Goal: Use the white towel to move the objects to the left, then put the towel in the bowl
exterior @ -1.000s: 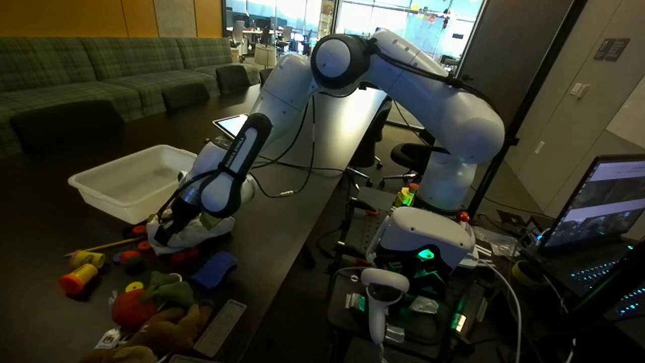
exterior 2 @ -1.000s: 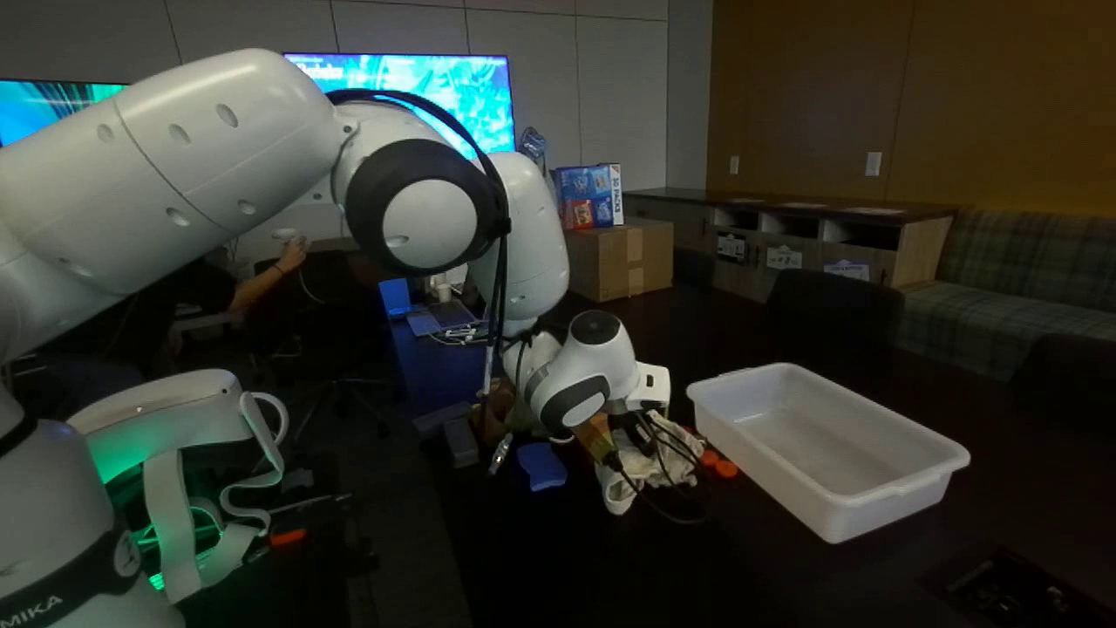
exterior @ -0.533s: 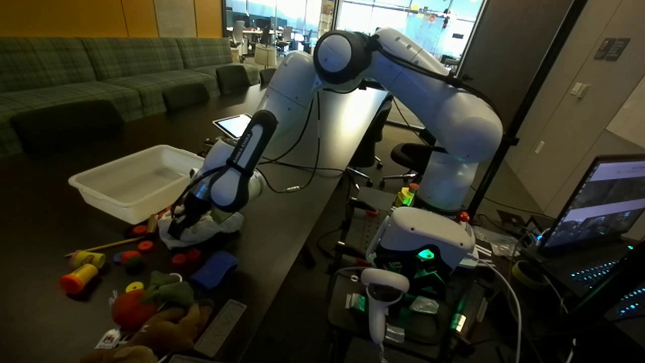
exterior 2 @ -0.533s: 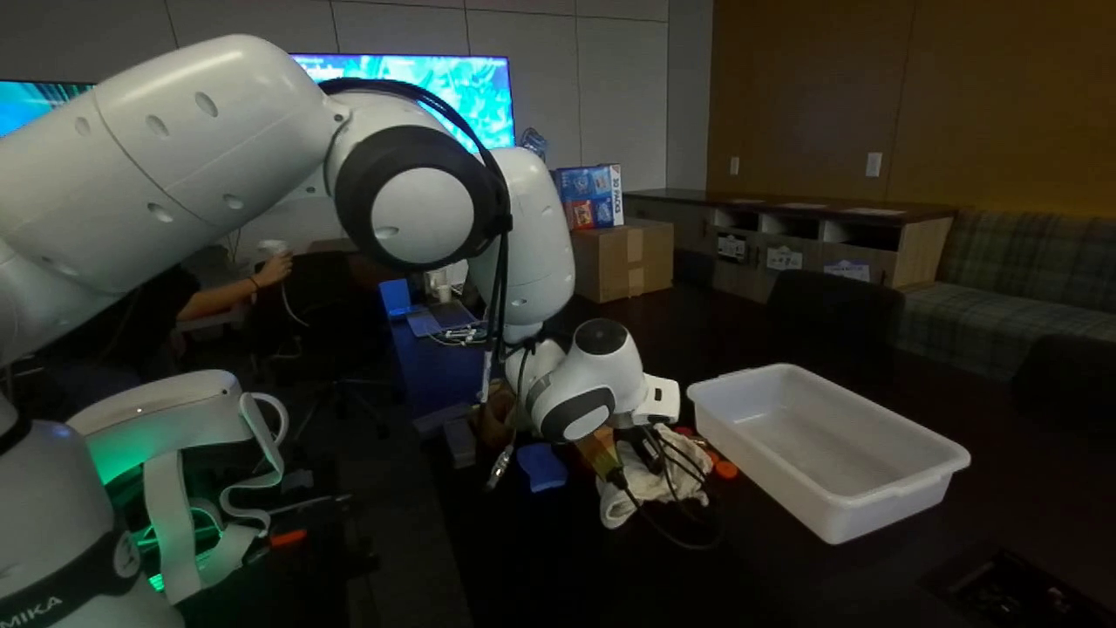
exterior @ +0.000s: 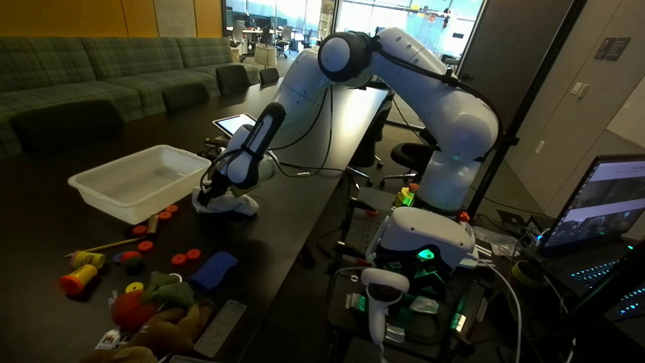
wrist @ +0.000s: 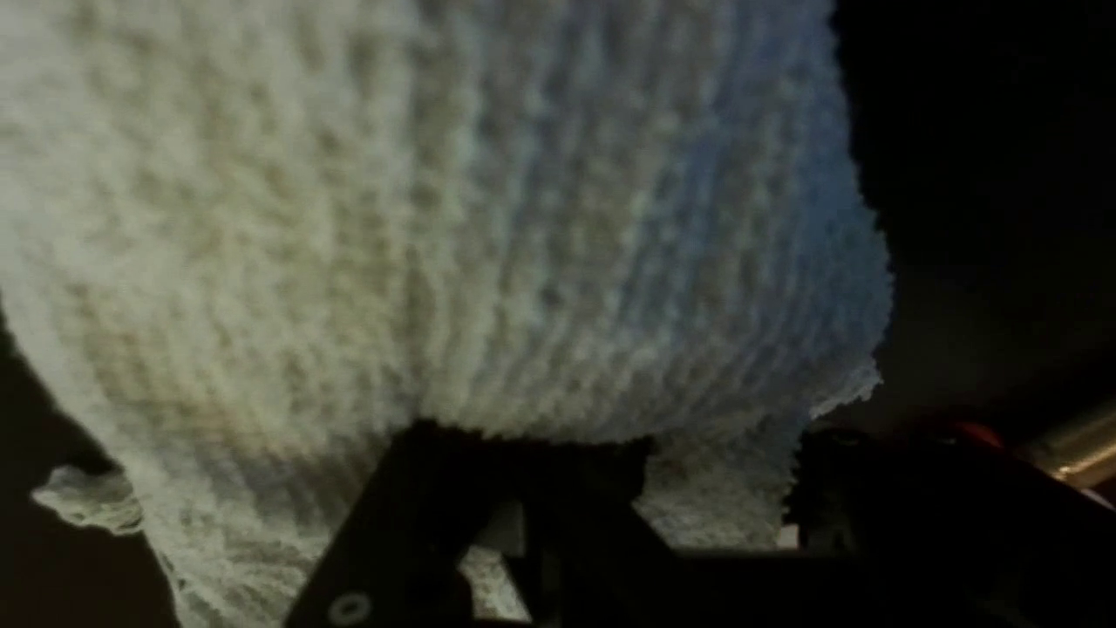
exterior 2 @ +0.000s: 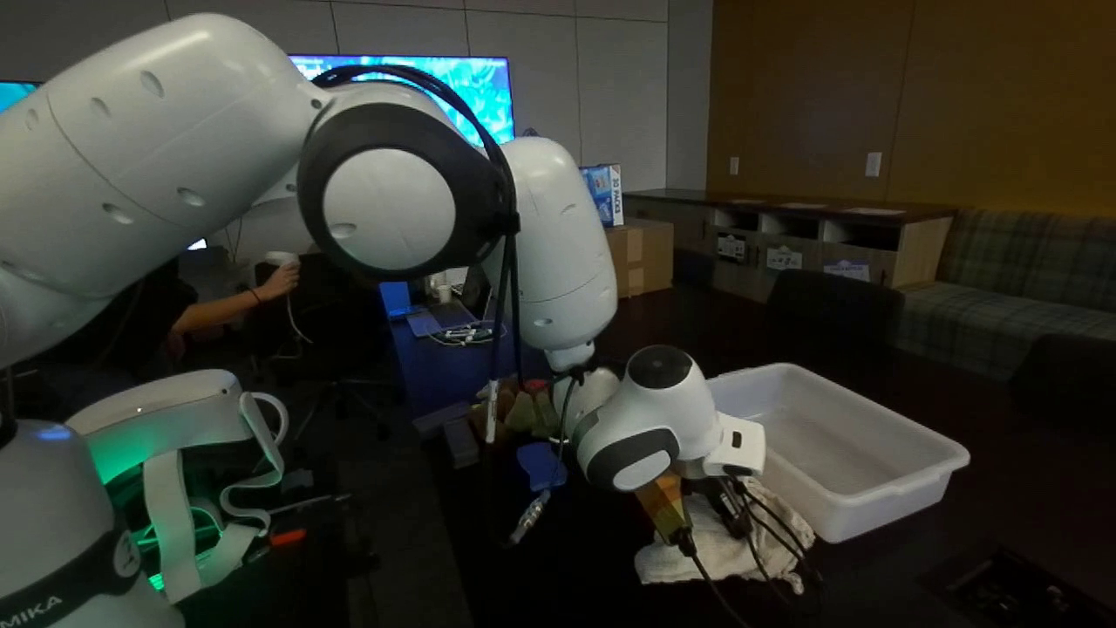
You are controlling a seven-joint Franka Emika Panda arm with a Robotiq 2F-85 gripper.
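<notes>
My gripper [exterior: 205,195] is shut on the white towel [exterior: 233,203], holding it at or just above the dark table. In the wrist view the towel [wrist: 479,218] fills most of the picture, with cloth between the dark fingers [wrist: 719,475]. The towel [exterior 2: 697,567] hangs bunched below the gripper in an exterior view. A large white tub [exterior: 108,204], the only bowl-like container, stands beside the towel and also shows in an exterior view [exterior 2: 898,510]. Loose objects lie on the table: red discs [exterior: 179,259], a blue piece [exterior: 215,270] and a yellow-orange bottle [exterior: 79,279].
Plush toys [exterior: 133,307] and a grey tray [exterior: 220,328] lie near the table end. A thin yellow stick [exterior: 113,245] and a brown cylinder [exterior: 152,224] lie by the tub. A tablet [exterior: 234,123] stands behind the arm. Cables hang from the arm.
My gripper and the towel have moved together along the table, away from the loose objects. Red discs that were partly covered now show. The loose objects and the tub stay put.
</notes>
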